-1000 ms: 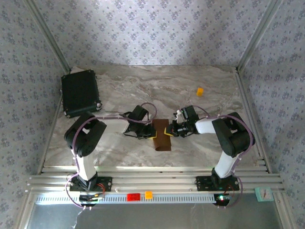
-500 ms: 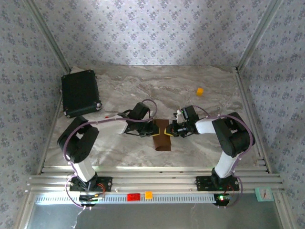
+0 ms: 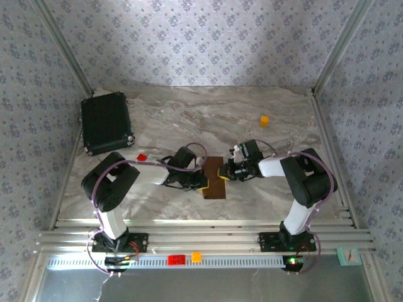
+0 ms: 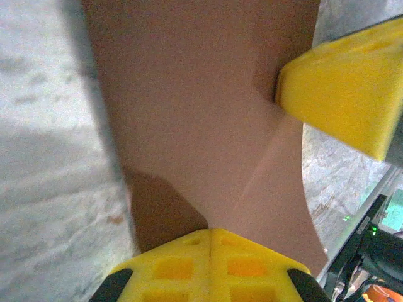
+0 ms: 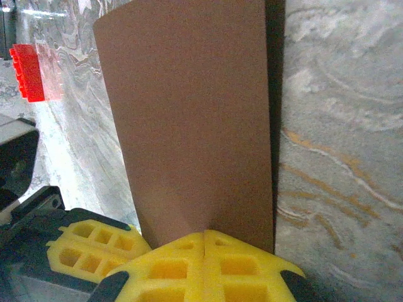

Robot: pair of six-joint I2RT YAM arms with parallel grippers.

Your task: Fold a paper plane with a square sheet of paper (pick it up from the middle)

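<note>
Left pincer (image 3: 204, 182) nearer on marble tabletop (image 3: 189, 107)

a robot lab test cell: aluminium frame (image 3: 201, 238), floral wallpaper panels (image 3: 201, 44), marble-look table (image 3: 189, 113).

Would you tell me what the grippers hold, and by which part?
Neither holds anything: the left gripper's closed fingertips slide along the brown paper, the right gripper's press it down.
</note>
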